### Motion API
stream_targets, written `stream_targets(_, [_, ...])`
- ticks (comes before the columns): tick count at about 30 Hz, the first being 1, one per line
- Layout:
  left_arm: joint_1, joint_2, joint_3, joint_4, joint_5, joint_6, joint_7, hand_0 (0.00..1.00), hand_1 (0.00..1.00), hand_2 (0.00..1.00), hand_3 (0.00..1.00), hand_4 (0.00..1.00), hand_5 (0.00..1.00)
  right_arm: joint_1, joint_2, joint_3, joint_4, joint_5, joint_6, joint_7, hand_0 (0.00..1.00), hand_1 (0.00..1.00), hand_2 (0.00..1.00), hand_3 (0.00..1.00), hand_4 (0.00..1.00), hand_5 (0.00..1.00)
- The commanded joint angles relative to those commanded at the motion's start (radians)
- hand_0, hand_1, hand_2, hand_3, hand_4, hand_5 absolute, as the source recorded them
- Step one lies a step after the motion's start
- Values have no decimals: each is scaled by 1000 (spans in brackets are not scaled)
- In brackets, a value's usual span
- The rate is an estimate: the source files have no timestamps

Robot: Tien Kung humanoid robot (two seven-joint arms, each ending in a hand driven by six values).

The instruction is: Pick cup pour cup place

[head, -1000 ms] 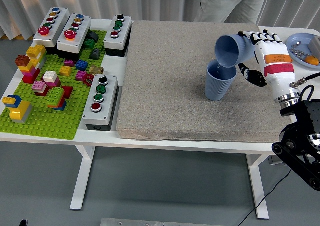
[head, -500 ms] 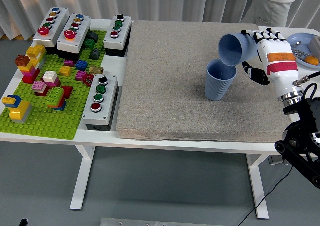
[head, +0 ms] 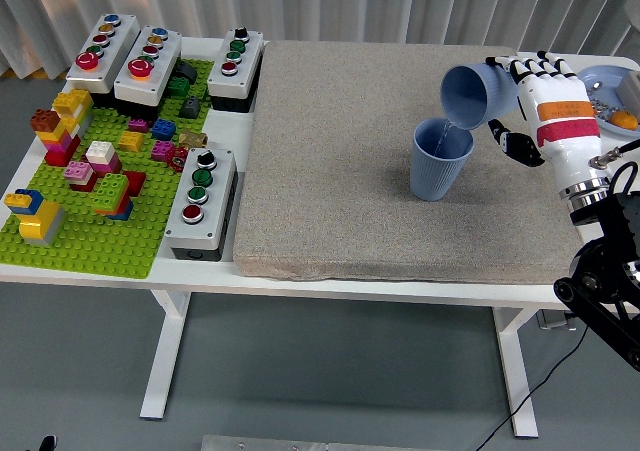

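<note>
Here your right hand [head: 535, 101] is clamped on a blue ribbed cup [head: 475, 94], fingers wrapped around its body. You hold this cup tipped on its side, with the open mouth turned to the left and down, away from the hand. Just below and left of the hand, a second blue ribbed cup [head: 440, 159] stands upright on the grey mat [head: 340, 161]. The lip of the tilted cup is above the rim of the standing one, very close to it; I cannot tell if they touch. A thin stream of clear liquid flows from the tilted cup into the standing one. Behind the hand, at the right edge of the surface [head: 330, 279], there is a blue plate [head: 610, 89] with small things and something orange on it. Far to the left of the hand lie a green building-brick baseplate [head: 95, 226] with coloured bricks and several grey button boxes [head: 200, 199].
</note>
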Motion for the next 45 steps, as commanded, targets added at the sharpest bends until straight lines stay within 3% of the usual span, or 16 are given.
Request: stream_targets(45, [5, 3, 3, 0, -2, 0, 1, 702, 660, 732, 671, 484, 962, 30, -29, -51, -21, -50, 17, -36, 921, 746, 638, 639, 707, 76])
